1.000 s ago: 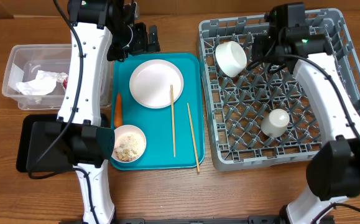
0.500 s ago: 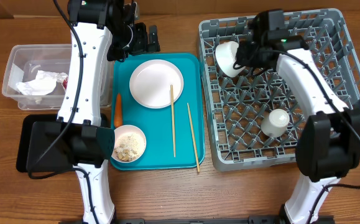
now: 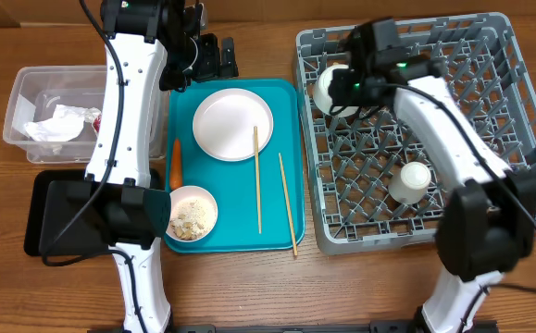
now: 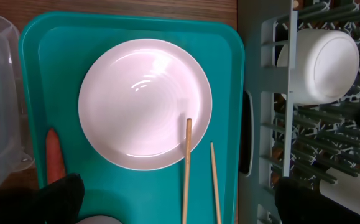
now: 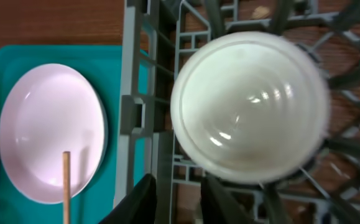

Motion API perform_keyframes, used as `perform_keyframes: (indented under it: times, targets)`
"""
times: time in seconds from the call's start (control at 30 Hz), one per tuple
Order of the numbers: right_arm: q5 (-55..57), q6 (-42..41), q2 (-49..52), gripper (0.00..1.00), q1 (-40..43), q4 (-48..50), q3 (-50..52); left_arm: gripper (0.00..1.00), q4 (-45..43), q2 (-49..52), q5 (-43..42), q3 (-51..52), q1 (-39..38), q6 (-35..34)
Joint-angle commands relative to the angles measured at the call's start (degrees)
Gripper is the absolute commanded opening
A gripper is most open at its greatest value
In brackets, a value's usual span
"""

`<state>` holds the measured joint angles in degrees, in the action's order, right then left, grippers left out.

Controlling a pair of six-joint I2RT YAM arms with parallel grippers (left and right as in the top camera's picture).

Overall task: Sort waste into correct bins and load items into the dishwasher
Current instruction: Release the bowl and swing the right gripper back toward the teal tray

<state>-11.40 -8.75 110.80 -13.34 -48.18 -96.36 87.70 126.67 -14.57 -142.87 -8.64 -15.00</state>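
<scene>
Under the right gripper (image 3: 349,85), the bowl (image 3: 328,90) is partly hidden.

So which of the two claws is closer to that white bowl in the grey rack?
The right gripper: it sits right against the white bowl in the grey rack. The left gripper is off beyond the teal tray's far edge.

A wooden table (image 3: 249,287) is seen bearing a grey dish rack (image 3: 527,120) under the right gripper (image 3: 342,83), a teal tray (image 3: 281,162) beside it, and a clear tub (image 3: 18,102) and black tray (image 3: 55,217) beyond.
</scene>
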Motion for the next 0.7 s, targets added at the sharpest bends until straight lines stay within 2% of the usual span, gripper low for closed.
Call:
perform_keyframes:
  times: [0.0,0.07,0.23,0.47,0.67]
  targets:
    - [-0.37,0.13,-9.94,0.31,0.39,-3.93,-0.52,1.00,0.09,-0.04,-0.02,-0.44,-0.33,0.22]
    - [-1.40,0.15,-13.46,0.34,-0.11,-8.52,-0.52,1.00,0.09,-0.04,-0.02,-0.44,-0.33,0.22]
    - [-7.06,-1.86,-16.57,0.34,-1.90,-15.91,-0.52,1.00,0.00,-0.04,-0.09,-0.44,-0.33,0.07]
    - [-8.81,-2.01,-16.50,0.38,-4.96,-20.46,-0.35,1.00,-0.13,-0.04,-0.07,-0.44,-0.33,-0.24]
    - [-12.17,-1.97,-16.50,0.39,-9.66,-22.45,-0.35,1.00,-0.11,-0.04,-0.07,-0.44,-0.33,-0.24]
